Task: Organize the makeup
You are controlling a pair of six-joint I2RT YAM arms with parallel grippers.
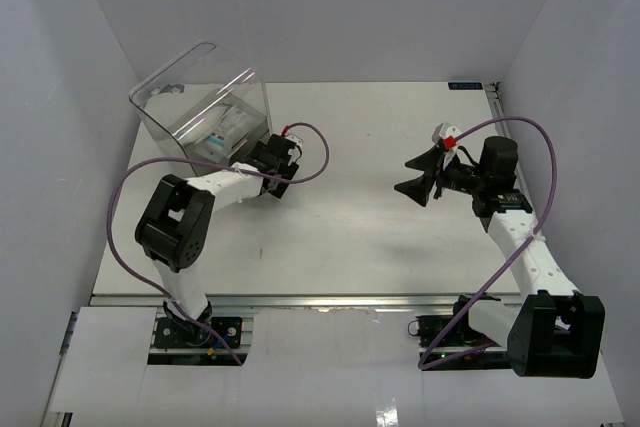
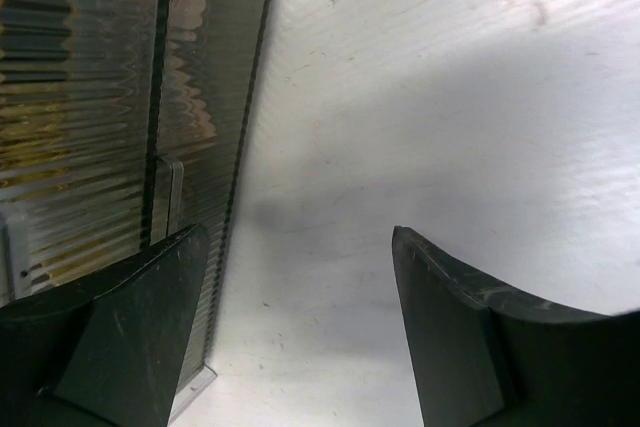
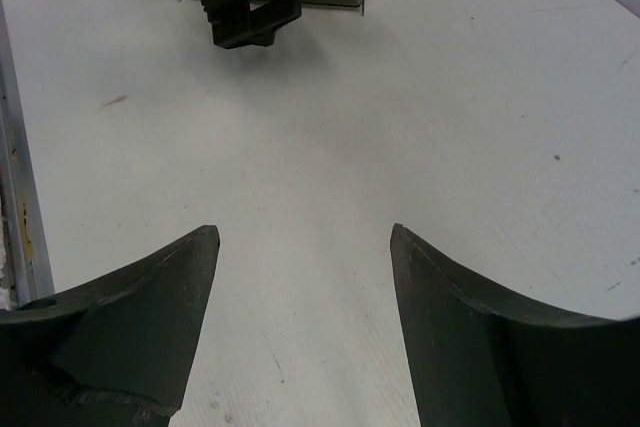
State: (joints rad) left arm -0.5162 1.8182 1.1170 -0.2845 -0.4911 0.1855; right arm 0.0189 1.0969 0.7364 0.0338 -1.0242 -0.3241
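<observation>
Left tool (image 1: 278, 163), jaws apart and empty, sat beside the clear box (image 1: 170, 97) at the far left corner of the bench (image 1: 350, 237), where the makeup (image 1: 225, 132) lay inside, while the right tool (image 1: 422, 173), likewise spread and empty, hung near the right edge, seemingly to keep out of the way.

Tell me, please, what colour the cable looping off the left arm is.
The cable is purple, best seen in the top external view.
</observation>
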